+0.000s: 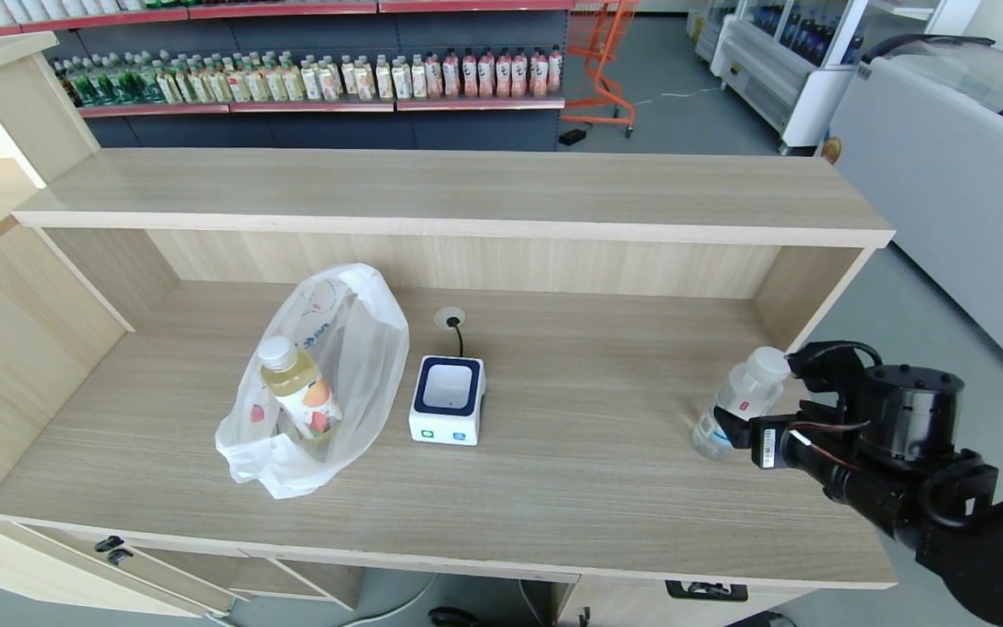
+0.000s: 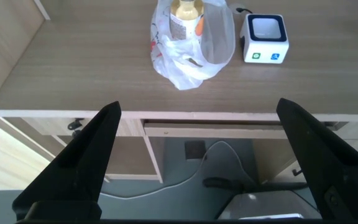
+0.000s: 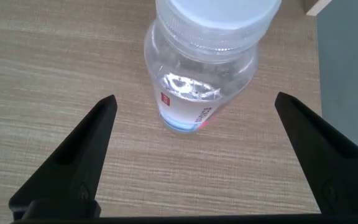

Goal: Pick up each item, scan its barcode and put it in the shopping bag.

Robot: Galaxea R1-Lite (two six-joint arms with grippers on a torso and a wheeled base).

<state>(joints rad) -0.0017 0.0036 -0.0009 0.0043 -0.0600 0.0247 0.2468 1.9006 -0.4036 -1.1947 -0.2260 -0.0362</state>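
— Where's the water bottle (image 1: 741,401)?
— Near the worktop's (image 1: 571,470) right edge, standing on its base, cap up, long axis vertical. The right gripper's (image 3: 196,106) jaws are apart on either side, not touching it.
— Label?
— A red mark; the print is too small to read.
— Room?
— A wide stretch of worktop lies between it and the barcode scanner (image 1: 447,399). Just beyond the scanner, the shopping bag (image 1: 362,348) holds a drink bottle (image 1: 297,392). The left gripper (image 2: 197,107), jaws apart, hangs off the front edge.

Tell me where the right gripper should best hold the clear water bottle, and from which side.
Probably the round body of the water bottle, below its cap, coming from the right end of the counter: it stands upright there, and the open right gripper faces it.
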